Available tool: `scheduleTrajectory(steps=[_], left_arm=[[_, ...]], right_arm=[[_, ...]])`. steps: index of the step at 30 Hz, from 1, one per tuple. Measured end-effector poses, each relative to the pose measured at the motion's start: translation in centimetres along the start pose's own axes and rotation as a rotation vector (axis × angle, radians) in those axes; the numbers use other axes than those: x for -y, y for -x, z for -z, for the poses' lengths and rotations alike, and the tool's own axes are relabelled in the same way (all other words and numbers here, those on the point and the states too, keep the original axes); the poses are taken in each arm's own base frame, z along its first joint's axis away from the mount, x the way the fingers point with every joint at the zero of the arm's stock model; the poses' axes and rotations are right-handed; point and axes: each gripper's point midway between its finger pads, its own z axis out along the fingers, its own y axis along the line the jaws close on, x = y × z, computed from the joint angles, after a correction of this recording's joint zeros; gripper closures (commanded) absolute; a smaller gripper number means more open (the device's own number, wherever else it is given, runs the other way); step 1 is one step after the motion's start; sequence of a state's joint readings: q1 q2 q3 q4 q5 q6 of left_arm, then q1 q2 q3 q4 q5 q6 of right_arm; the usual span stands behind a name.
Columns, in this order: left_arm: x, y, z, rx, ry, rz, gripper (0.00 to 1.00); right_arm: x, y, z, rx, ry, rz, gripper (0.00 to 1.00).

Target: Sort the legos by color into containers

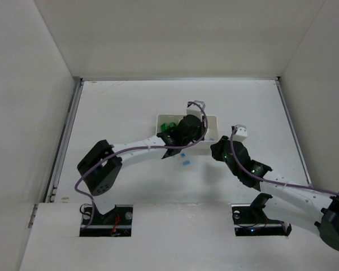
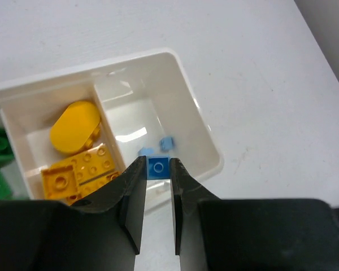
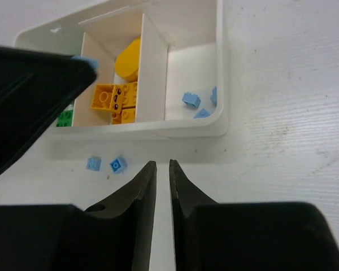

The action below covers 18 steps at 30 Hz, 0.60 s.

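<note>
Tray (image 3: 221,68) of colour-sorted bricks (image 3: 110,101), left end effector (image 2: 157,164) pinching blue brick (image 2: 158,168), right end effector (image 3: 163,165) closed

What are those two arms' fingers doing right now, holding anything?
Left gripper: closed on a blue brick.
Right gripper: closed, holding nothing.
</note>
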State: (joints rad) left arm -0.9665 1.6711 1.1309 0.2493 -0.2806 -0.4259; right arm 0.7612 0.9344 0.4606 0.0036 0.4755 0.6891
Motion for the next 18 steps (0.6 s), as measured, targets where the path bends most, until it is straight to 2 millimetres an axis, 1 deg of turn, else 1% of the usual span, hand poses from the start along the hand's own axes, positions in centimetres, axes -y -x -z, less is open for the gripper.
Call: scheduleTrajectory(steps=[2,3,5,7,8,10,13,16,18], left_arm=[[0.4,-0.7,-1.8,-0.020,0.000,-0.012,0.85],[0.4,-1.2,-2.6,-0.034,0.001,-0.018,0.83],[0.2,-2.5,-3.8,-0.065,0.009,-0.033,0.73],[0.0,-3.5,-4.6,-0.090,0.015,-0.045,0.64],[0.0,-3.9,-4.7,-0.100,0.016,-0.050,0.63],[-0.1,-4.0,-4.7,-0.105,0.018,-0.053,0.62],[0.2,-3.1,-4.1,-0.085,0.008,-0.047,0.63],[-0.4,-2.2,-2.0,-0.056,0.003,-0.037,0.69],[-1.6,-2.1,0.2,-0.041,0.015,-0.033,0.72]], right_arm=[[0.2,0.0,0.2,0.003,0.002,-0.006,0.78],[0.3,-0.1,0.3,0.003,0.002,-0.010,0.78],[0.5,-0.2,0.5,0.000,-0.002,-0.012,0.77],[0.5,-0.2,0.6,-0.001,-0.001,-0.015,0.76],[0.4,-0.3,0.6,-0.001,0.003,-0.016,0.76],[0.2,-0.5,0.8,-0.004,0.013,-0.014,0.75],[-0.4,-1.0,1.0,-0.017,0.032,-0.002,0.74],[-1.1,-2.3,1.0,-0.054,0.054,0.030,0.76],[-1.6,-3.8,0.8,-0.094,0.065,0.067,0.77]])
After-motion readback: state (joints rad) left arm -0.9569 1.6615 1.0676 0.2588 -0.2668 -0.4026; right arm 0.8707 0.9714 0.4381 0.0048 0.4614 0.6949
